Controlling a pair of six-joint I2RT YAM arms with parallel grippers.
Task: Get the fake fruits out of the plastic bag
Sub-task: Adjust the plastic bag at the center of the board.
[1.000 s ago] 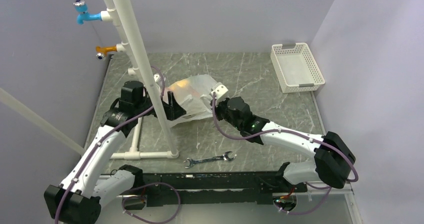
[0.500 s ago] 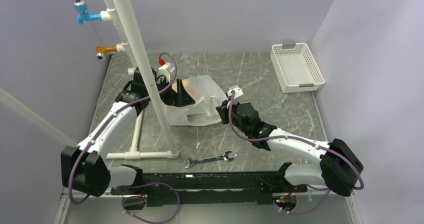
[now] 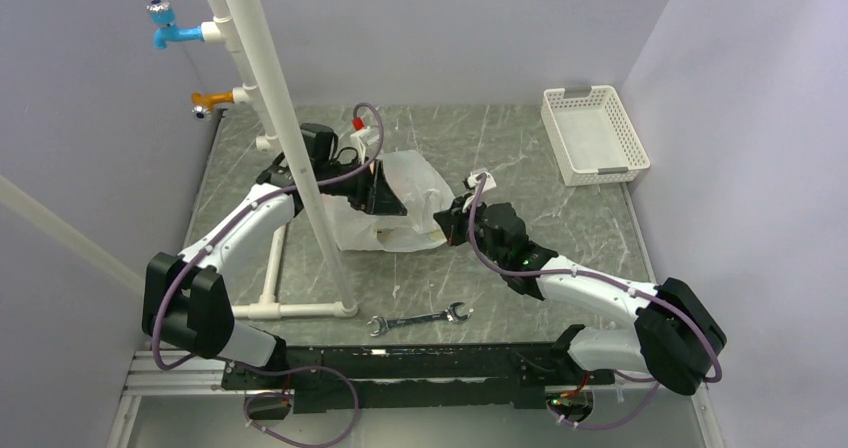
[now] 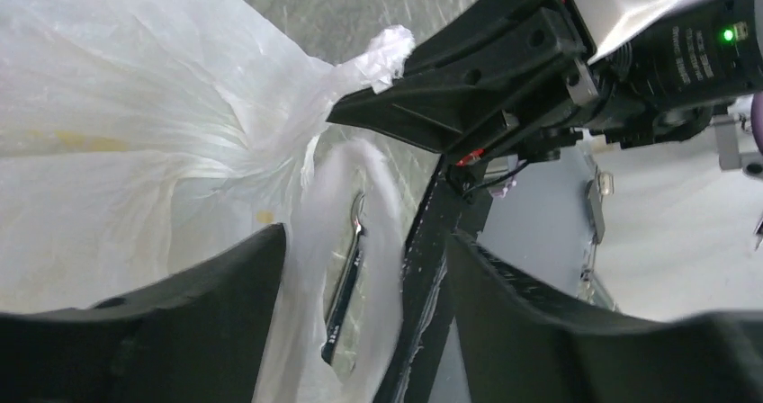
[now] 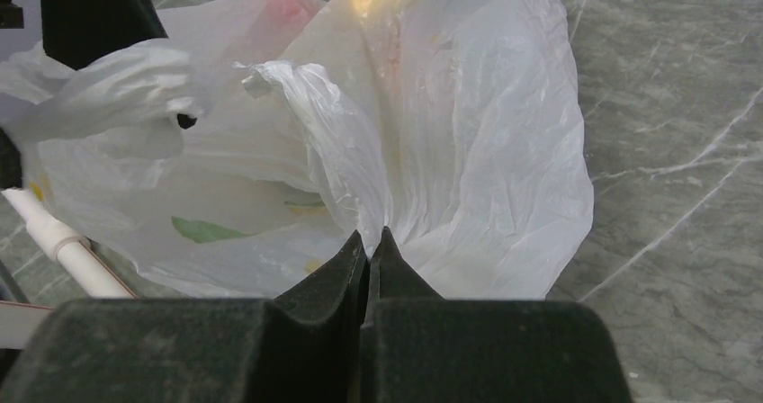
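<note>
Your right hand (image 5: 371,246) is clenched on a fold of the bag (image 5: 450,133), which lies slumped on the bench (image 5: 675,106) straight ahead of its tips, while your left hand (image 4: 364,237) stands released with a loop handle (image 4: 382,174) between its jaws, just short of the right hand. Expect thin, slippery, limp film that weighs almost nothing and tears if yanked, so the fruit (image 5: 281,14) tinting it will likely carry the weight. Take it by bunched film or that handle, never a single flat layer

Left tool (image 4: 364,241) wide apart, right tool (image 5: 371,241) pinched tight, arms outstretched.
</note>
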